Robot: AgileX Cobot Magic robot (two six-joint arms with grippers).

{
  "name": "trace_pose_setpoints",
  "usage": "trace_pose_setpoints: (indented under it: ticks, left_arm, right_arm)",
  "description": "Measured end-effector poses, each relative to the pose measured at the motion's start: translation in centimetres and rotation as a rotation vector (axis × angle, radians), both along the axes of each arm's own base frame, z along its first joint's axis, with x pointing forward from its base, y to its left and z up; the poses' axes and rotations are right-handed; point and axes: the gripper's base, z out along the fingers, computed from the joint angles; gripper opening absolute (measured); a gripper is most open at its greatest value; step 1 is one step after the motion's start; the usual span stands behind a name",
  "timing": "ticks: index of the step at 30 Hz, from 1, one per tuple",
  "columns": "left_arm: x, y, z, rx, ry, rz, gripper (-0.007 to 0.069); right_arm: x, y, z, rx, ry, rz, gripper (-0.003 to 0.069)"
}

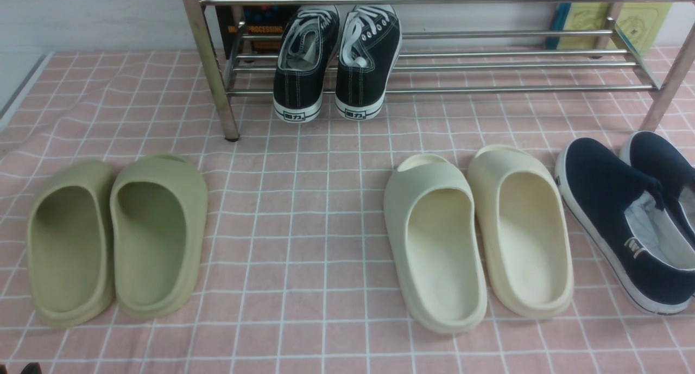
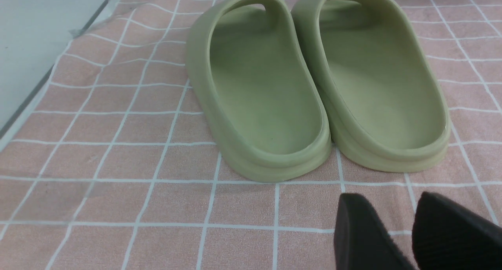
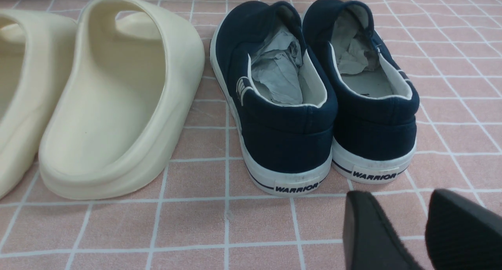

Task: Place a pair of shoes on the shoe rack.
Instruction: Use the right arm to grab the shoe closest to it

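The pair of navy slip-on shoes stands side by side on the pink checked cloth at the far right of the front view, one beside the other, which is cut by the frame edge. In the right wrist view both heels face me, one and the other, with crumpled paper inside. My right gripper is open and empty, just behind the heels and apart from them. The silver shoe rack stands at the back. My left gripper is open and empty, behind the green slides. Only the tips of my left gripper show in the front view.
Black lace-up sneakers sit on the rack's lower shelf, left of middle. Green slides lie front left, also in the left wrist view. Cream slides lie next to the navy pair, also in the right wrist view. The cloth's edge runs along the left.
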Motion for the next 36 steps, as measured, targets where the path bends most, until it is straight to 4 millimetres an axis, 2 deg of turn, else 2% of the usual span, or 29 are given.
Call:
trace_pose_setpoints:
  ticks: [30,36]
  left_arm:
    - [0.00,0.00,0.00,0.000,0.000,0.000,0.0239]
    - [0.00,0.00,0.00,0.000,0.000,0.000,0.0239]
  right_arm:
    - [0.00,0.12,-0.01,0.039,-0.001,0.003,0.0240]
    - [0.02,0.64,0.00,0.197,-0.006,0.016,0.0240]
